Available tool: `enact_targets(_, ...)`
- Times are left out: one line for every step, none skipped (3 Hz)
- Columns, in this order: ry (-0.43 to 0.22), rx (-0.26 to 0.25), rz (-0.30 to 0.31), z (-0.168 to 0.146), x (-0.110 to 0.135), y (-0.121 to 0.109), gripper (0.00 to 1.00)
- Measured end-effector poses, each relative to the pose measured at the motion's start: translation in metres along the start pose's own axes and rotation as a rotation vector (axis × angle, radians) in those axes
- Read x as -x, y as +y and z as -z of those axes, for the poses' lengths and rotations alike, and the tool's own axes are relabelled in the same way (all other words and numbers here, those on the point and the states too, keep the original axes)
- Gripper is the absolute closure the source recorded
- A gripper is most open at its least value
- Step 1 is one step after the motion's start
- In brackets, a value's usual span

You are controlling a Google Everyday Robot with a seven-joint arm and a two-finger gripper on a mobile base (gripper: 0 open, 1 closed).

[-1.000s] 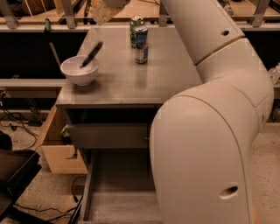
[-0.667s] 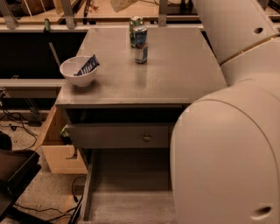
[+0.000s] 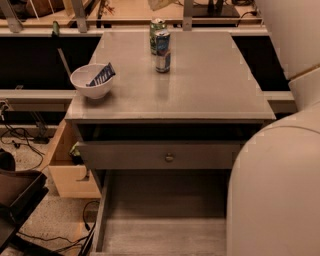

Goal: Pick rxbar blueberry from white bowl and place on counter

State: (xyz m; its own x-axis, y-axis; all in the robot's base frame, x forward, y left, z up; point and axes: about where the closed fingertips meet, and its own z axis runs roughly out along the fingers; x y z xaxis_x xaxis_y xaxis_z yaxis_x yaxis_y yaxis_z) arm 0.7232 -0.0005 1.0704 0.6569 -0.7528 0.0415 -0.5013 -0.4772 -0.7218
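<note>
The white bowl (image 3: 92, 81) stands on the counter (image 3: 200, 85) near its front left corner. The rxbar blueberry (image 3: 102, 76), in a dark blue wrapper, leans inside the bowl with one end poking over the right rim. Only a pale bit of my gripper (image 3: 160, 4) shows at the top edge, beyond the counter's far side and well away from the bowl. My bulky white arm (image 3: 280, 190) fills the right side of the view.
Two drink cans (image 3: 161, 50) stand one behind the other at the back middle of the counter. Below the top is a drawer with a round knob (image 3: 169, 157). A wooden box (image 3: 70, 172) and cables lie on the floor at left.
My arm has swung right and toward the view's edge, uncovering the right half of the counter. The bar has stayed in the bowl.
</note>
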Motion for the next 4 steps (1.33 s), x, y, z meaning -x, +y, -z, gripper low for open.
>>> enact_targets(-0.045, -0.005, 0.017, -0.019, 0.01, 0.0, 0.61)
enact_targets(-0.128, -0.035, 0.042, -0.047, 0.024, 0.002, 0.37)
enact_targets(-0.219, -0.084, 0.077, -0.073, 0.038, 0.007, 0.15)
enact_targets(-0.313, -0.129, 0.152, -0.09, 0.056, 0.019, 0.0)
